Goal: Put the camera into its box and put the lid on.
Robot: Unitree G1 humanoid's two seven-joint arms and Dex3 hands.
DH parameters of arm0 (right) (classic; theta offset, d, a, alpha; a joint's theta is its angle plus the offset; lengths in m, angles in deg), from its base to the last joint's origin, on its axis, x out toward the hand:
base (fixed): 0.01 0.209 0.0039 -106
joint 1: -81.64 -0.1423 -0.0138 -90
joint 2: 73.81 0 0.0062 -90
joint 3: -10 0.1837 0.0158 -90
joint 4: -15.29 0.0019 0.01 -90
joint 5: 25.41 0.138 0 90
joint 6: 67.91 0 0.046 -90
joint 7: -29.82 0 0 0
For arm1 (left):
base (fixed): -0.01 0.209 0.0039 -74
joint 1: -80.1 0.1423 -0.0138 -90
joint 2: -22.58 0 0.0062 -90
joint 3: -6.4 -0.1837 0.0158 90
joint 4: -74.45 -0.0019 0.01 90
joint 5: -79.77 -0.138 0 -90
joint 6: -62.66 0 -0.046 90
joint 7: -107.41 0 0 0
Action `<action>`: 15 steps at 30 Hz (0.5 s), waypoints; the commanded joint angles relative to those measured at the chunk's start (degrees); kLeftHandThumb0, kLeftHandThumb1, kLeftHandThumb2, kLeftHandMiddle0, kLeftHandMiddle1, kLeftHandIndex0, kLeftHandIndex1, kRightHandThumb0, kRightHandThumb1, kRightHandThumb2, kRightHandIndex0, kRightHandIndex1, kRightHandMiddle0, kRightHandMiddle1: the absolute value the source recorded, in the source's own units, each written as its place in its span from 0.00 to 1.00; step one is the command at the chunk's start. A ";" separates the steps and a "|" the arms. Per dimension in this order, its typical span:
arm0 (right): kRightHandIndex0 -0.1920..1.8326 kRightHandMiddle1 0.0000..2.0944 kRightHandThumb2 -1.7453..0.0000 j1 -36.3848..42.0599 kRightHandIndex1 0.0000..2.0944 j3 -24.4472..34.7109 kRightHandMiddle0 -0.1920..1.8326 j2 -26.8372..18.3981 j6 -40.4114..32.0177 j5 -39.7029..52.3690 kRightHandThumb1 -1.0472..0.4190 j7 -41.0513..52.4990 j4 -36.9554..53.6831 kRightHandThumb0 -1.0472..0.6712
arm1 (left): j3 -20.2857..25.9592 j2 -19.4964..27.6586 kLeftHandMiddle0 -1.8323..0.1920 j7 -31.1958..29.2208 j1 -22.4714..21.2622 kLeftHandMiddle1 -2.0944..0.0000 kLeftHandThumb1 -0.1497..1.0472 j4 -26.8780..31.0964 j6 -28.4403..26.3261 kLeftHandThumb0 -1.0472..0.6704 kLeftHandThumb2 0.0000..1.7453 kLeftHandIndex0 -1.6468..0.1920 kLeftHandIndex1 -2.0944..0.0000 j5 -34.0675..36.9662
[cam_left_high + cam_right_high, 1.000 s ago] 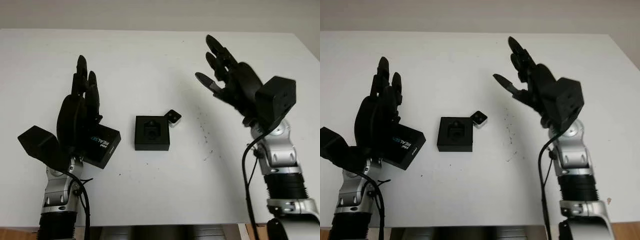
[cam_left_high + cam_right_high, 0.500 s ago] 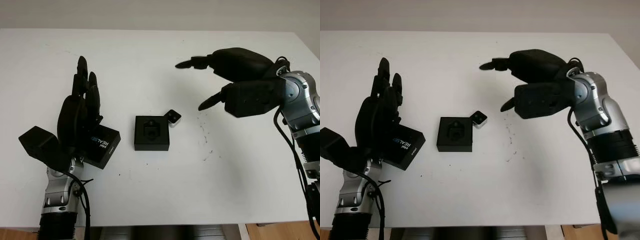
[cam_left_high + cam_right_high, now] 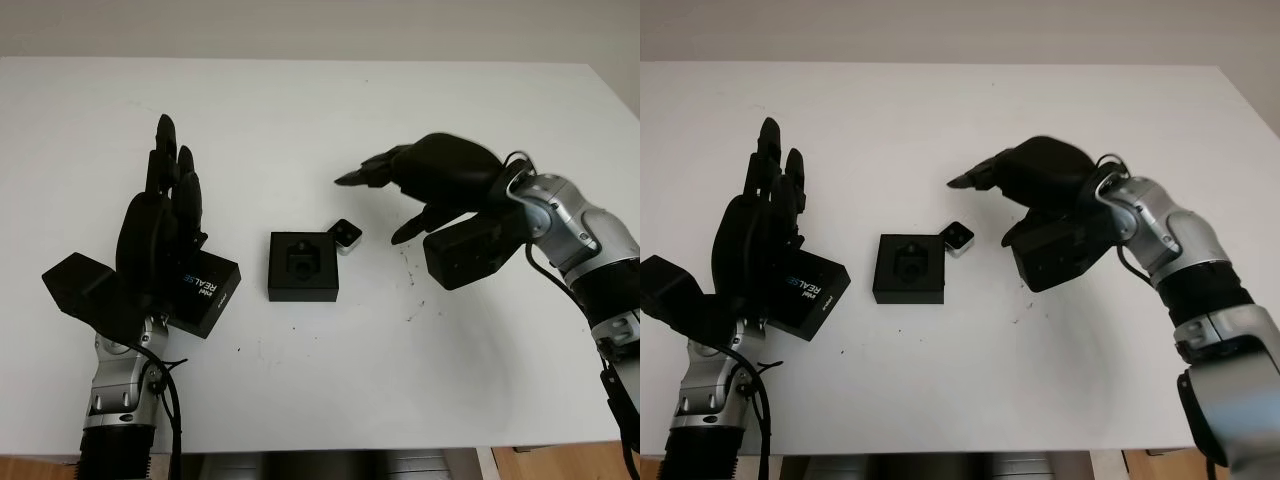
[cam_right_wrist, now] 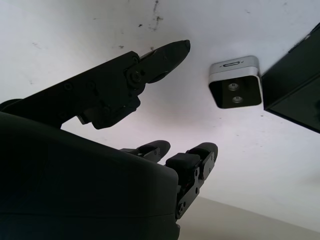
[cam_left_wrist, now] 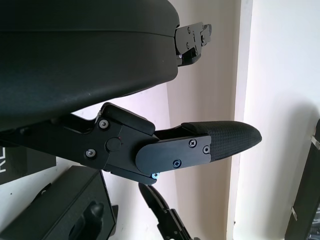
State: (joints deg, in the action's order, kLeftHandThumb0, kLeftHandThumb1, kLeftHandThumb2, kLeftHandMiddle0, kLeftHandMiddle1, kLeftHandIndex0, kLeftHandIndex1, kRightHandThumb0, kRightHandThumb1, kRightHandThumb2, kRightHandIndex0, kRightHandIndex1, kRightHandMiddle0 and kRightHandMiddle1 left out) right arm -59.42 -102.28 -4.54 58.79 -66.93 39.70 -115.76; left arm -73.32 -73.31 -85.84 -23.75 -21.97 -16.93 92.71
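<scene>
The right hand [image 3: 400, 185] hovers palm-down over the white table [image 3: 300, 110], open and holding nothing, thumb and the two long fingers spread apart with a clear gap between them. The small silver-edged camera [image 3: 346, 234] lies on the table just below and ahead of those fingertips, untouched; in the right wrist view it [image 4: 235, 82] sits beyond the thumb tip [image 4: 175, 49], its dark lens face showing, with bare table between finger and camera.

Right beside the camera, touching or nearly touching one corner, is the black box [image 3: 303, 266], open, its moulded insert facing up. It is on the far side of the camera from the right hand's fingers.

Over on the other side, the left hand [image 3: 160, 225] stands upright, fingers straight and pointing away from the robot, grasping nothing. The black lid [image 3: 205, 293] with pale lettering lies on the table at the base of that palm, partly hidden behind it, well short of the fingertips and apart from the box.
</scene>
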 commanded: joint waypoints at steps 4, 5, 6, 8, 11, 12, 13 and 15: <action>0.33 0.08 0.97 -3.62 0.08 -1.17 0.33 1.42 3.43 -0.36 0.17 -3.13 -4.73 0.37 | -0.05 0.06 1.00 -0.06 -0.29 1.00 1.00 0.16 0.02 0.15 0.33 1.00 1.00 -0.09; 0.33 0.08 0.97 -3.87 0.08 -1.36 0.33 1.60 3.84 -0.49 0.17 -3.73 -5.29 0.36 | -0.06 0.08 1.00 -0.02 -0.30 1.00 1.00 0.17 -0.08 0.15 0.33 1.00 1.00 -0.11; 0.33 0.08 0.97 -4.06 0.08 -1.57 0.34 1.78 3.99 -0.63 0.17 -4.19 -5.64 0.36 | -0.07 0.11 1.00 0.12 -0.33 1.00 1.00 0.20 -0.24 0.15 0.33 1.00 1.00 -0.22; 0.34 0.09 0.97 -4.42 0.08 -1.92 0.34 2.14 4.32 -0.56 0.16 -4.51 -6.34 0.35 | -0.06 0.16 1.00 -0.05 -0.35 1.00 1.00 0.10 -0.14 0.15 0.33 1.00 1.00 -0.14; 0.33 0.09 0.97 -4.59 0.08 -1.91 0.33 2.93 3.70 0.49 0.16 -3.33 -7.02 0.36 | -0.03 0.19 1.00 -0.25 -0.34 1.00 1.00 -0.06 0.28 0.15 0.33 1.00 1.00 -0.12; 0.33 0.09 0.97 -4.59 0.08 -1.86 0.32 3.09 3.44 0.67 0.16 -2.99 -7.06 0.36 | -0.01 0.18 1.00 -0.26 -0.33 1.00 1.00 -0.06 0.32 0.15 0.34 1.00 1.00 -0.11; 0.33 0.09 0.97 -4.60 0.07 -1.76 0.32 3.22 3.71 0.78 0.16 -3.26 -7.33 0.36 | 0.01 0.18 1.00 -0.21 -0.33 1.00 1.00 0.00 0.28 0.15 0.34 1.00 1.00 -0.14; 0.34 0.10 0.97 -4.71 0.08 -1.70 0.33 3.25 3.86 0.70 0.16 -3.47 -7.42 0.36 | 0.11 0.22 1.00 -0.11 -0.23 1.00 1.00 0.13 0.24 0.15 0.33 1.00 1.00 -0.13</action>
State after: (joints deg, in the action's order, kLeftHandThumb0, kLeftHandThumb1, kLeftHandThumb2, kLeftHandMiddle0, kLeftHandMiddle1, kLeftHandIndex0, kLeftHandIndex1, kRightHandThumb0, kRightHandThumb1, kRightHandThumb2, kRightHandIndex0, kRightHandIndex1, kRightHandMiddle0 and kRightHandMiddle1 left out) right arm -62.64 -104.11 -1.38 62.45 -66.93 36.50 -122.70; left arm -73.31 -73.27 -85.91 -23.76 -21.99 -16.99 92.70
